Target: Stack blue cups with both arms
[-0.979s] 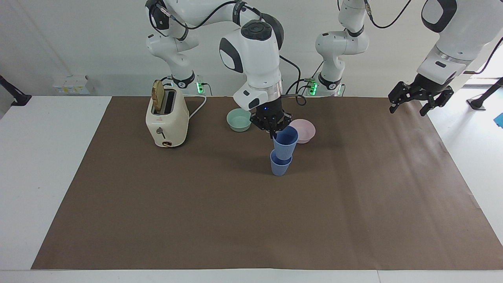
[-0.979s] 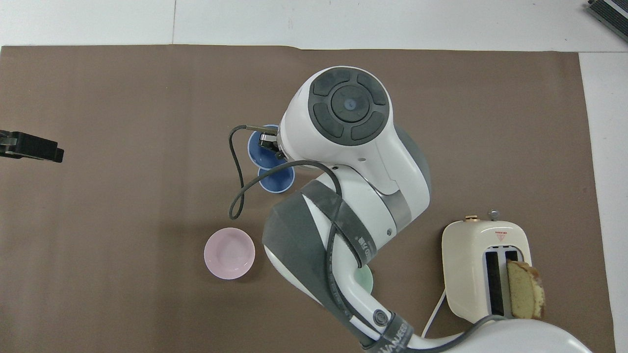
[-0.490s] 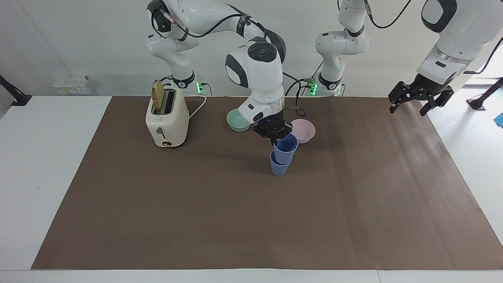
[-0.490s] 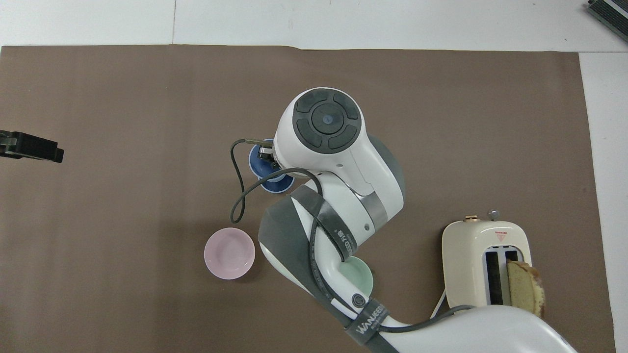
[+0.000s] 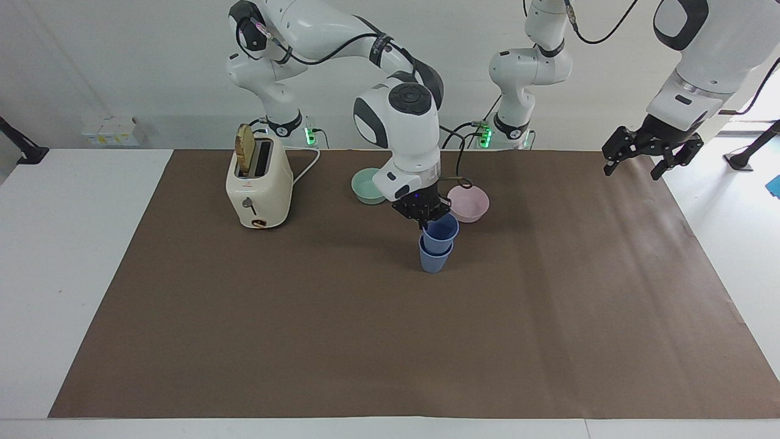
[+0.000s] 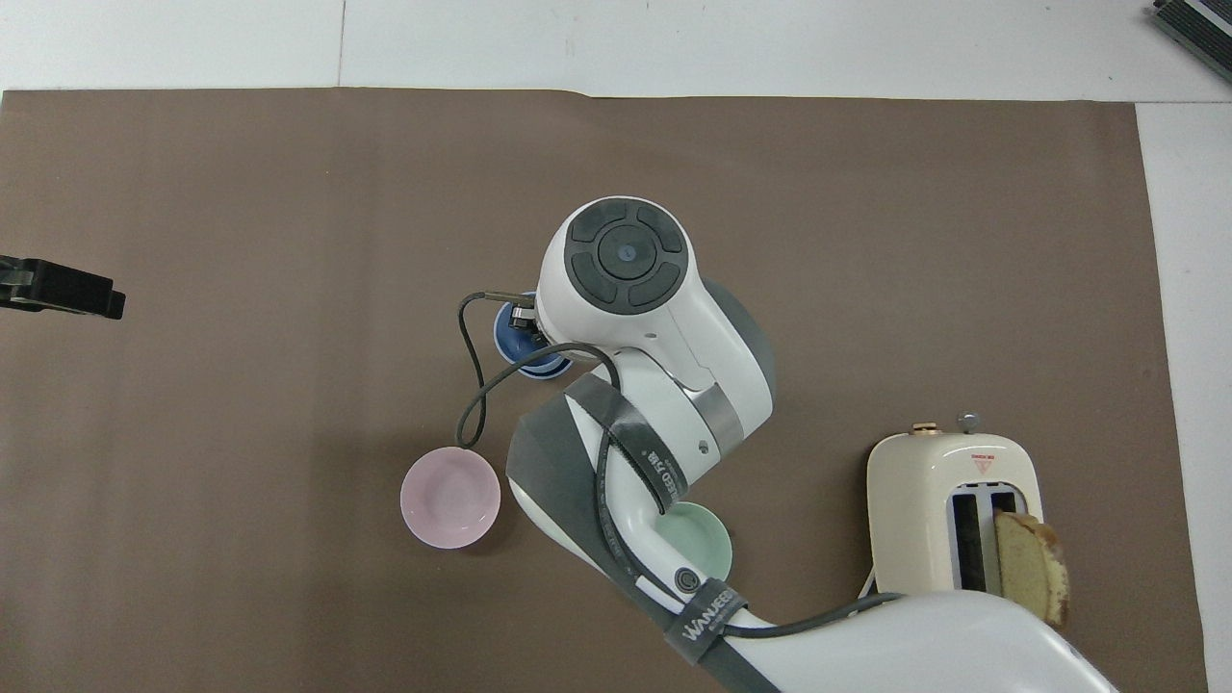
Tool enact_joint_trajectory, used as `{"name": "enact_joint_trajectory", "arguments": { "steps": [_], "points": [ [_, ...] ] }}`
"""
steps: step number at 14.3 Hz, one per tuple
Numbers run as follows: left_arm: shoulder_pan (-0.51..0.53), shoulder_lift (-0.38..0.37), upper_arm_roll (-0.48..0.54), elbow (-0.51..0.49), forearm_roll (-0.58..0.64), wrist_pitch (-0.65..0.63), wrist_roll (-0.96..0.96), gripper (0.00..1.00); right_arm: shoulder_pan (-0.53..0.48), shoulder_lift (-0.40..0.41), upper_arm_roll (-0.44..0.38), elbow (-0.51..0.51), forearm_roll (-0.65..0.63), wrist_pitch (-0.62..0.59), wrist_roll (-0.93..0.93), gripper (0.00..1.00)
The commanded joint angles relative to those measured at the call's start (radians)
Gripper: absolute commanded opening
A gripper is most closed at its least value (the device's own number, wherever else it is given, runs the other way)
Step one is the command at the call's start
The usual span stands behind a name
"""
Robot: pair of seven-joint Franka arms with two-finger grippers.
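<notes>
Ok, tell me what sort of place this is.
Probably a robotics lab, staged as a kitchen. White arms are mounted along a table covered with a brown mat, holding only props: a toaster, two bowls and blue cups.

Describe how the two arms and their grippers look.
Both arms are glossy white with dark grey joint panels. The right arm has a round grey cap, a silver wrist ring, a black cable along it and a grey strap with white lettering. The right gripper and left gripper are black; the left arm also has a silver ring.
</notes>
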Motion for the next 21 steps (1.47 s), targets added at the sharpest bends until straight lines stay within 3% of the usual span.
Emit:
{"name": "enact_joint_trajectory", "arguments": {
  "steps": [1,2,3,4,5,10,15,17,21],
  "points": [
    [0.008,-0.022,-0.005,-0.019,0.011,-0.005,-0.007,1.0,-0.006,0.008,0.008,-0.048,-0.028,0.065,0.026,0.0],
    [0.006,-0.022,-0.005,-0.019,0.011,-0.005,-0.007,1.0,-0.007,0.008,0.008,-0.055,-0.03,0.072,0.026,0.0],
    [0.007,-0.022,-0.005,-0.019,0.011,-0.005,-0.007,1.0,-0.012,0.009,0.009,-0.056,-0.025,0.072,0.028,0.11],
    [0.008,-0.022,-0.005,-0.019,0.011,-0.005,-0.007,1.0,-0.015,0.011,0.009,-0.056,-0.022,0.074,0.029,0.84],
    [0.008,-0.022,-0.005,-0.019,0.011,-0.005,-0.007,1.0,-0.012,0.009,0.008,-0.054,-0.028,0.072,0.029,1.0],
    [0.008,-0.022,-0.005,-0.019,0.012,-0.005,-0.007,1.0,-0.032,-0.01,0.0,0.003,-0.026,0.001,0.023,1.0],
    [0.008,-0.022,-0.005,-0.019,0.011,-0.005,-0.007,1.0,-0.098,-0.118,-0.014,0.082,-0.039,-0.191,-0.033,1.0],
    [0.008,-0.022,-0.005,-0.019,0.011,-0.005,-0.007,1.0,-0.133,-0.164,-0.043,0.089,-0.04,-0.252,-0.121,1.0],
    [0.008,-0.022,-0.005,-0.019,0.011,-0.005,-0.007,1.0,-0.3,-0.262,-0.048,0.089,-0.028,-0.4,-0.429,1.0]
  ]
}}
